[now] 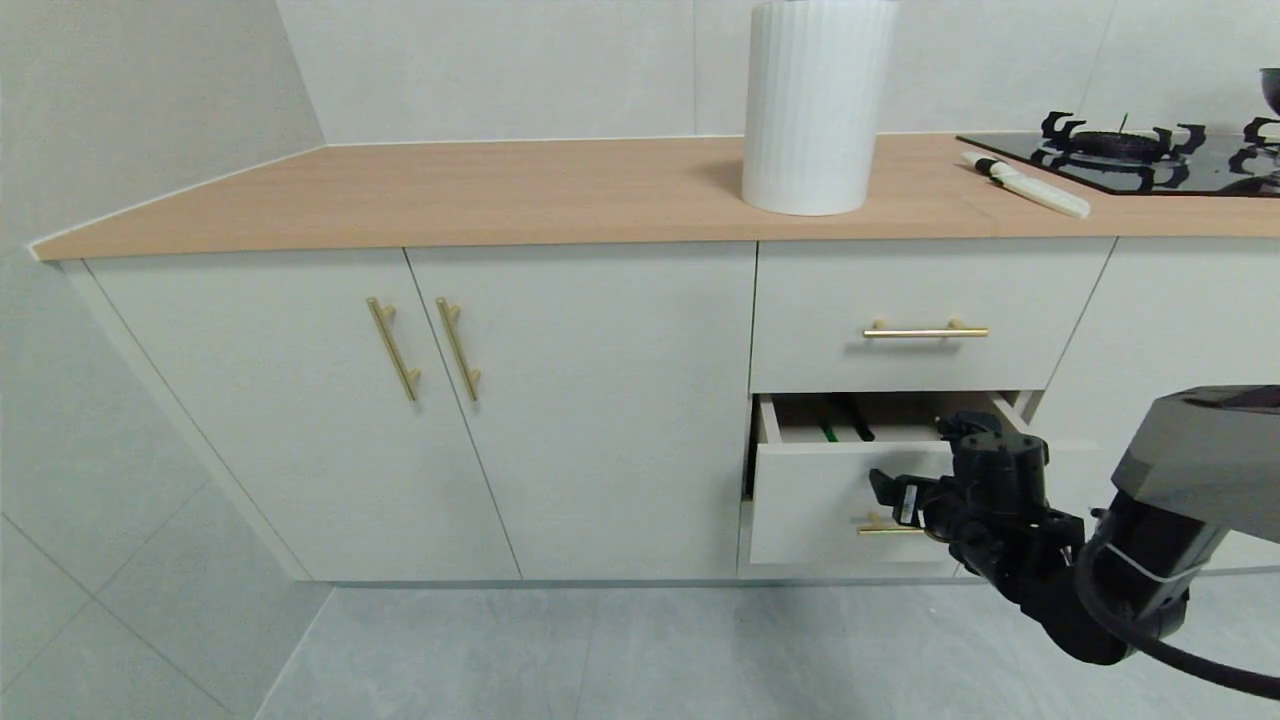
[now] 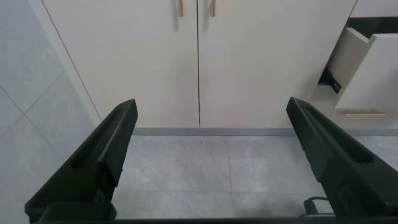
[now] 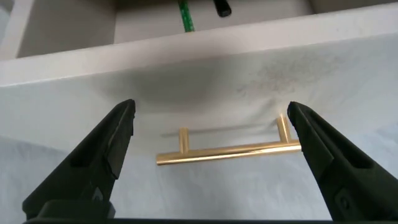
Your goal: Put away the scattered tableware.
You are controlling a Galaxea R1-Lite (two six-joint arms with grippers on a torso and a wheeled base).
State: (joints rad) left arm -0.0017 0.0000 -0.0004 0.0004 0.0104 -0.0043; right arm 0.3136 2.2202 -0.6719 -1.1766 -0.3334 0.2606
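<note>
A white-handled knife (image 1: 1025, 184) lies on the wooden countertop (image 1: 500, 190) beside the stove. Below it the lower drawer (image 1: 840, 490) stands partly pulled out, with a green-handled utensil (image 3: 184, 15) and a black-handled one (image 3: 221, 7) inside. My right gripper (image 1: 900, 500) is open right in front of the drawer's brass handle (image 3: 230, 151), its fingers (image 3: 99, 162) either side of the bar without touching it. My left gripper (image 2: 211, 155) is open and holds nothing, low over the grey floor before the double cabinet doors (image 2: 199, 62).
A tall white ribbed canister (image 1: 815, 105) stands on the countertop. A black gas hob (image 1: 1150, 155) is at the far right. The upper drawer (image 1: 925, 315) is closed. The grey tiled floor (image 1: 500, 650) lies in front of the cabinets, a wall on the left.
</note>
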